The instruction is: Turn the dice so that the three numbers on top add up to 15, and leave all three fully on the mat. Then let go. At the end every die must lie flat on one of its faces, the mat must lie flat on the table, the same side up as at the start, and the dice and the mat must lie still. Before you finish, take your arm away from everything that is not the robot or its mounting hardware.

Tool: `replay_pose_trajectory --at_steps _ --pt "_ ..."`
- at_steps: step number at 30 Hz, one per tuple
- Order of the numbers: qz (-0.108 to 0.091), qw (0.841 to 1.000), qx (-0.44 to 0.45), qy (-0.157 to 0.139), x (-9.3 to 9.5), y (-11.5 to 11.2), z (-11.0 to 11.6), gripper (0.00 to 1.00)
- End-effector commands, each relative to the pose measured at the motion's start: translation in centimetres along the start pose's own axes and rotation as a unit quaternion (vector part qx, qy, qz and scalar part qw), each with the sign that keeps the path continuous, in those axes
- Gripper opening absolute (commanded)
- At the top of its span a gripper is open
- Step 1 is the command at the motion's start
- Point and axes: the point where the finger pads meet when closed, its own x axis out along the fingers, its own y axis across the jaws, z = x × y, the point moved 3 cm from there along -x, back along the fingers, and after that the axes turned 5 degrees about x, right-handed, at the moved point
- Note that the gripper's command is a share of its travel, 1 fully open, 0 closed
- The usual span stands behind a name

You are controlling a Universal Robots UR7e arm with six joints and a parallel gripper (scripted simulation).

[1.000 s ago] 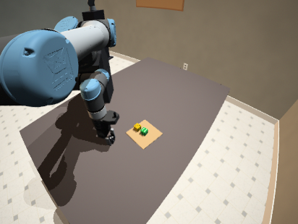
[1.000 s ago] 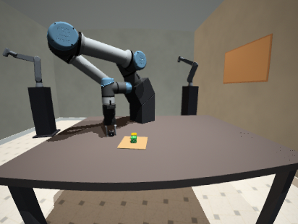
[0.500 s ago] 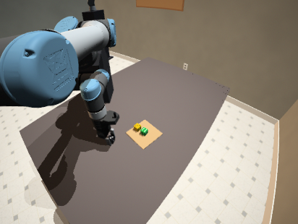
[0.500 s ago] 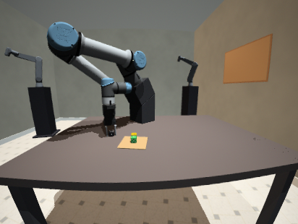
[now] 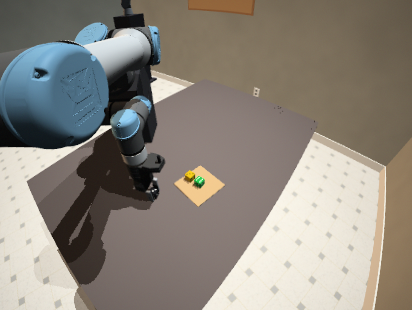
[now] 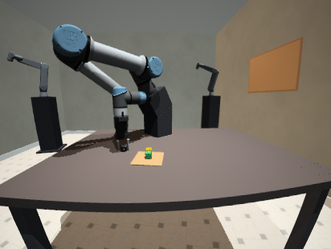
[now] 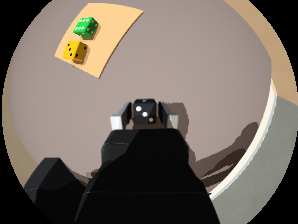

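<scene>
The jaws (image 5: 153, 191) (image 6: 123, 146) flank a seemingly glossy black cube (image 7: 145, 112).

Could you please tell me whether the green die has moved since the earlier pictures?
No, the green die sits at the same spot on the square tan mat.
</scene>
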Motion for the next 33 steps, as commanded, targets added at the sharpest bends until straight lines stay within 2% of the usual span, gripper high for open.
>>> replay_pose_trajectory --at_steps 1,2,3,33 --pt "0.000 1.000 0.000 0.000 -0.03 0.02 -0.02 0.87" --pt "0.000 1.000 0.000 0.000 -0.03 0.02 -0.02 0.87" --pt "0.000 1.000 0.000 0.000 -0.03 0.02 -0.02 0.57" --pt "0.000 1.000 0.000 0.000 -0.03 0.02 -0.02 0.57"
